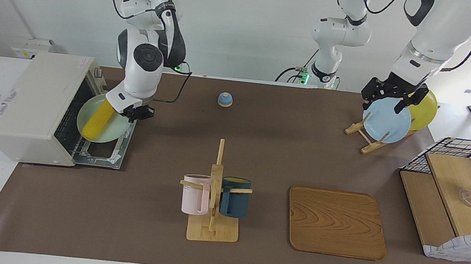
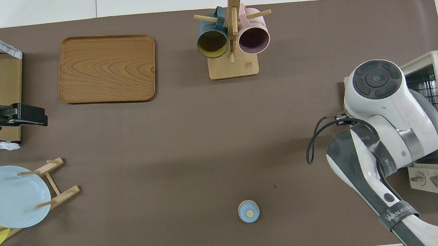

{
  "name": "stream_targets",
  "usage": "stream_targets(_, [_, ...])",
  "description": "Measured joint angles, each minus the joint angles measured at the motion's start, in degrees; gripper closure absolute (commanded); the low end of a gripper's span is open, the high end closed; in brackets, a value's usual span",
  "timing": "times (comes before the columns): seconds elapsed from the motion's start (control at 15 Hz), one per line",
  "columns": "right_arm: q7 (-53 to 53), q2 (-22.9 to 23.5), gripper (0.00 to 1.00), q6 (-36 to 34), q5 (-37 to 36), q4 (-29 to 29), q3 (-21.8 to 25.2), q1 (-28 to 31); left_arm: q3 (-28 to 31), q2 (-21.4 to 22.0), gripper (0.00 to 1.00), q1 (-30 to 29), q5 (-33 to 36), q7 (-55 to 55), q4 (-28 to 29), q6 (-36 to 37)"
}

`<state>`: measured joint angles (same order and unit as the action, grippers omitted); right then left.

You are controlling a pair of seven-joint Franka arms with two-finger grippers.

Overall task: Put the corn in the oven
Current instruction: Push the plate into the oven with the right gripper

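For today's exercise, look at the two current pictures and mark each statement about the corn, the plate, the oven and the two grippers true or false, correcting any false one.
1. The corn lies on a pale green plate. True.
2. The oven door is closed. False: it is folded down open.
3. The right gripper is shut on the plate's rim. True.
4. The left gripper holds the corn. False: it is open, over the blue plate on the rack.
5. The wooden tray carries two mugs. False: nothing lies on it.
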<state>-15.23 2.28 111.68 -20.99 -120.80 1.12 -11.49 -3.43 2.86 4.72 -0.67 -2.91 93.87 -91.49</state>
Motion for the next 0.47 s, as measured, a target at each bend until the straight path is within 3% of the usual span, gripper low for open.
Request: stream_targets(0.47, [2.1,-1.4,1.00,8.5,0.0,-5.8,0.0,3.7,-0.3,0.0,0.00,-0.7,0.0,0.0,0.0,0.0])
